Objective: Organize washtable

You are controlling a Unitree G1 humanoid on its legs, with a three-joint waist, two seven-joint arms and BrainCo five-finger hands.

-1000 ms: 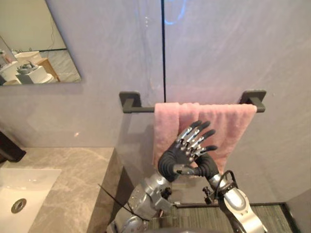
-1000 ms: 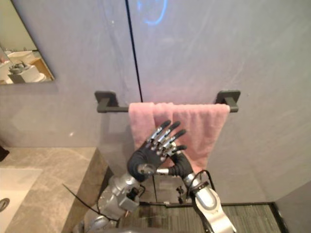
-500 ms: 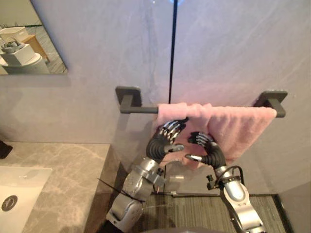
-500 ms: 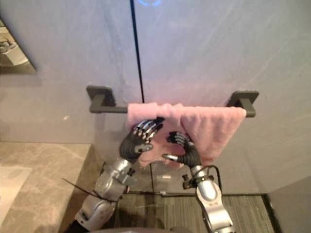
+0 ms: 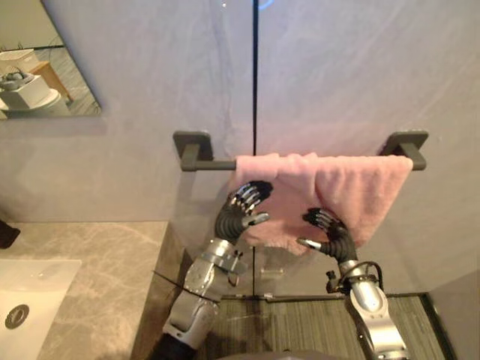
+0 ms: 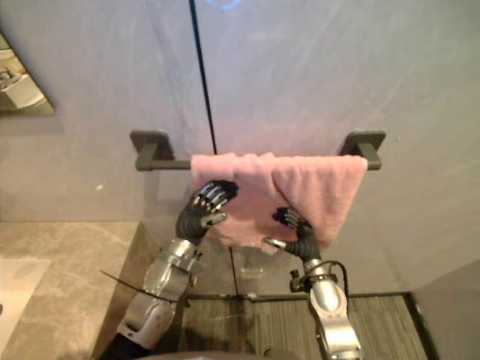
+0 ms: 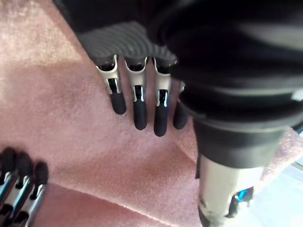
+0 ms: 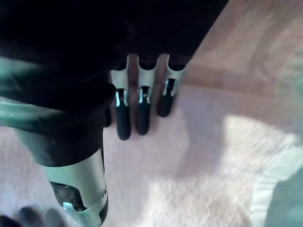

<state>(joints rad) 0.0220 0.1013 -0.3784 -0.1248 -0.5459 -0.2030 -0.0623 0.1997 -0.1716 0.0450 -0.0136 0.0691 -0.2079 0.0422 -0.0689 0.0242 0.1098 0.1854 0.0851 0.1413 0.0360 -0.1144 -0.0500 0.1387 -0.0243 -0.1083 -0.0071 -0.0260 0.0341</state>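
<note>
A pink towel (image 5: 330,191) hangs folded over a dark wall bar (image 5: 206,163) and bunches into folds near its middle. My left hand (image 5: 241,210) rests flat against the towel's left half, a little below the bar. In the left wrist view its straight fingers (image 7: 138,106) press on the pink cloth (image 7: 66,118). My right hand (image 5: 331,234) is open at the towel's lower edge, right of centre, thumb held apart. Seen from the right wrist, its fingers (image 8: 141,111) lie straight on the towel (image 8: 203,165). Neither hand grips the cloth.
A grey marble counter (image 5: 97,270) with a white sink (image 5: 34,289) lies at the lower left. Above it a mirror (image 5: 41,75) hangs on the grey wall. A striped floor mat (image 5: 300,330) lies below the towel bar.
Both hands went from being held together in front of the towel to resting on it, then spread apart, left hand leftward and right hand rightward. The head view has shifted a little.
</note>
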